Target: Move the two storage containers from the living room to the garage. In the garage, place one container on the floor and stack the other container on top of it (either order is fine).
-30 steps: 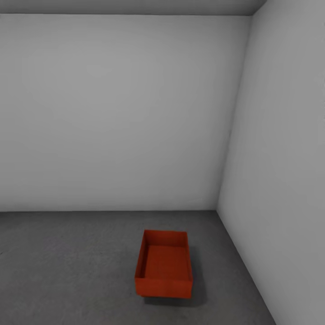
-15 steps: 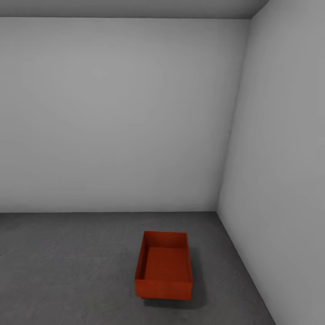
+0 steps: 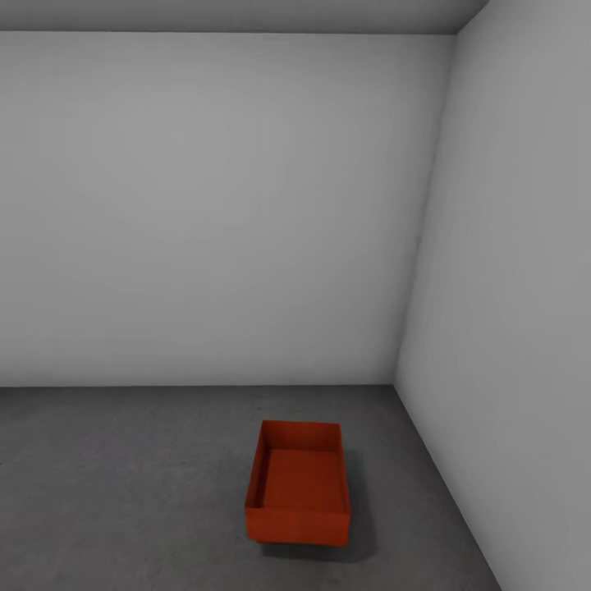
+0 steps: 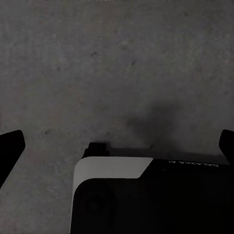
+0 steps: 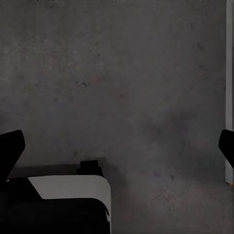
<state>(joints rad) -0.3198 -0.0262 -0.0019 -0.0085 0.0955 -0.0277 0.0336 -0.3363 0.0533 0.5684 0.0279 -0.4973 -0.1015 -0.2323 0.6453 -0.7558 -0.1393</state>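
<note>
One orange-red storage container (image 3: 297,483) is seen on the dark grey concrete floor (image 3: 123,484) of the garage, near the corner where the back wall (image 3: 213,205) and the right-hand wall (image 3: 509,287) meet. Its interior is bare (flat bottom visible, nothing inside). The left gripper (image 4: 117,146) is held over concrete, fingers spread wide, nothing grasped. The right gripper (image 5: 117,146) is likewise spread wide and empty above the floor.
</note>
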